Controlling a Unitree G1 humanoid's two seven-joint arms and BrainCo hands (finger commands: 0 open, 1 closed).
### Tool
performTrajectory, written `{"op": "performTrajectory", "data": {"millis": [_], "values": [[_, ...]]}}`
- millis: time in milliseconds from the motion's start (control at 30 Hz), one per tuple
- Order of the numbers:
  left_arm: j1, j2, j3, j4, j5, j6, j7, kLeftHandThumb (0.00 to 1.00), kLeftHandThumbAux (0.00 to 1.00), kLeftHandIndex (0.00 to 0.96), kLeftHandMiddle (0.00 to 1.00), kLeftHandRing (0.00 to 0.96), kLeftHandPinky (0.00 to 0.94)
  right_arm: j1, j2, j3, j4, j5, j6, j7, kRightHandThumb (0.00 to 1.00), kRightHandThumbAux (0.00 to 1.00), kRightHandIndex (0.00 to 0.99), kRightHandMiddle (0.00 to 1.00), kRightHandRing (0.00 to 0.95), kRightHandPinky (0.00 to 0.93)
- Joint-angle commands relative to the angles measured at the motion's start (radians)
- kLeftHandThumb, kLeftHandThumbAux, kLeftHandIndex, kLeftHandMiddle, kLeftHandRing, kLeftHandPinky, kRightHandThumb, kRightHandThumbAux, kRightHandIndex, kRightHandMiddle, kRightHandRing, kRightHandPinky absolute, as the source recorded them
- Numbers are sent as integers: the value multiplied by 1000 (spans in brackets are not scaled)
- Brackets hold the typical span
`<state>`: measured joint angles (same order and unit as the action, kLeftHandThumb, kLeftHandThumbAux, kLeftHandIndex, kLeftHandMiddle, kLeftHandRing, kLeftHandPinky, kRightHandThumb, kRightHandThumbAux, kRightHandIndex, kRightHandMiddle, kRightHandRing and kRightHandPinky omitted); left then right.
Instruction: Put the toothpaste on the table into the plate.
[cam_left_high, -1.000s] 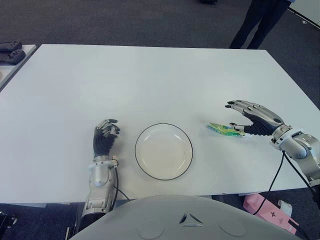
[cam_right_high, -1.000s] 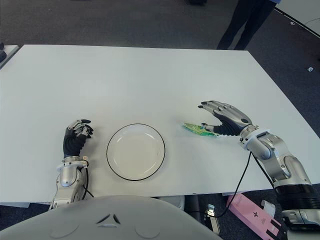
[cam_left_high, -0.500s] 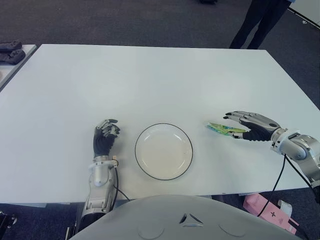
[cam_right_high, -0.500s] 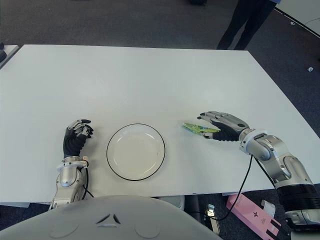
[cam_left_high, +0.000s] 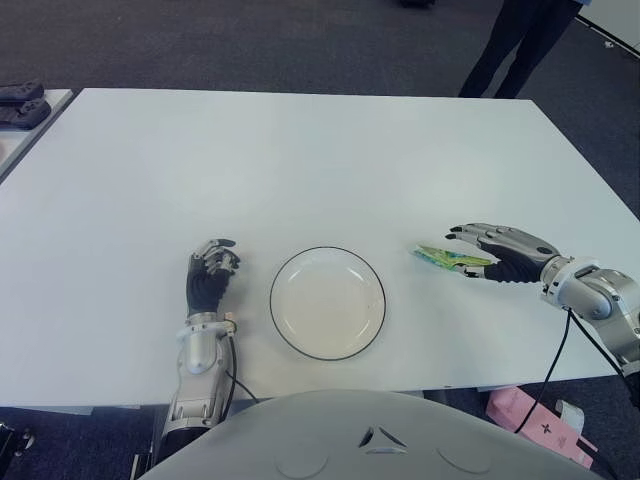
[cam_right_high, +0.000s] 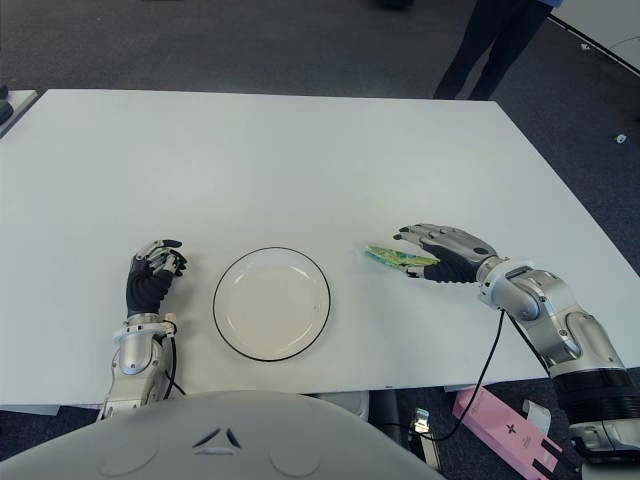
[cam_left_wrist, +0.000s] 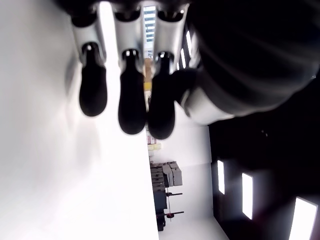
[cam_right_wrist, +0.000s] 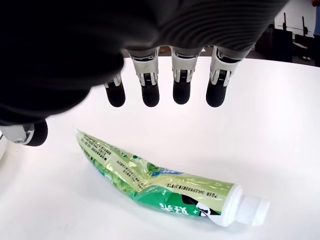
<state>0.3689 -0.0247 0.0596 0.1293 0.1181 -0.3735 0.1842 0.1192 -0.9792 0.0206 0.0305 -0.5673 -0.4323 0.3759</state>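
Observation:
A green toothpaste tube (cam_right_wrist: 160, 185) with a white cap lies flat on the white table (cam_left_high: 300, 160), to the right of the plate (cam_left_high: 327, 302). The plate is round and white with a dark rim, and nothing lies in it. My right hand (cam_left_high: 462, 251) hovers low over the tube (cam_left_high: 443, 258), its fingers (cam_right_wrist: 181, 90) spread above it and the thumb (cam_right_wrist: 30, 132) off to one side. No finger touches the tube. My left hand (cam_left_high: 210, 272) shows to the left of the plate, its fingers (cam_left_wrist: 131, 107) curled and holding nothing.
A person's legs (cam_left_high: 510, 40) stand beyond the table's far right corner. Dark objects (cam_left_high: 20, 100) lie on a side surface at the far left. A pink box (cam_left_high: 530, 415) lies on the floor below the right arm. The table's right edge runs close to my right forearm.
My right hand has dropped lower and flattened over the toothpaste since a second ago, and has held almost still over the last half second. The tube, plate and left hand have not moved.

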Motion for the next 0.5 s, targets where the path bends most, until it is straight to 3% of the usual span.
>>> {"op": "performTrajectory", "data": {"millis": [33,233,367,500], "values": [[15,5,-2,18,-4,27,-13,704,719,434,620,618,615,13,-6,0,-11,-7,12,13,482,197,0,0,0,0],[19,6,-4,13,0,30,-8,704,719,434,623,621,618,17,-7,-1,-16,-7,15,14,482,197,0,0,0,0],[25,5,-4,4,1,36,-6,703,719,434,623,620,617,-33,-20,67,223,-91,79,21,510,176,0,0,0,0],[30,4,-3,0,2,35,-3,704,719,434,626,625,626,-66,-7,82,295,-106,70,-26,524,183,0,0,0,0]]}}
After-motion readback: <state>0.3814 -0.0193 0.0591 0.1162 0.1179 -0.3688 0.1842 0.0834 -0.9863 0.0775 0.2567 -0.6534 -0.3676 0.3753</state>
